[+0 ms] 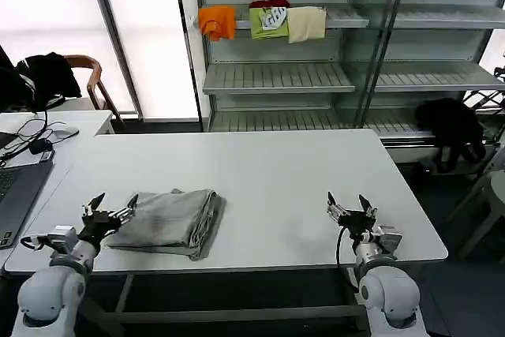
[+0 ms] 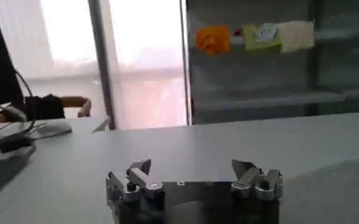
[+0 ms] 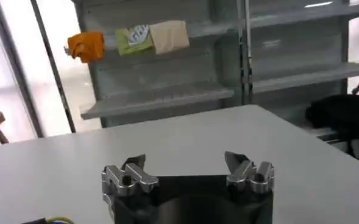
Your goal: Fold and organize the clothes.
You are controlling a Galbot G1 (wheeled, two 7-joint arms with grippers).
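A light grey garment, one of the clothes, lies folded into a thick rectangle on the white table, near its front left. My left gripper stands open at the fold's left edge, above the table, with nothing between its fingers. The same open gripper shows in the left wrist view, with a corner of the grey cloth beside it. My right gripper stands open near the table's front right, well away from the cloth, holding nothing. In the right wrist view that gripper hangs over bare tabletop.
A laptop and cables lie on a side desk at the left. Behind the table stands a metal shelf rack with orange, green and cream cloths hanging. A black garment lies at the right, and a chair stands far left.
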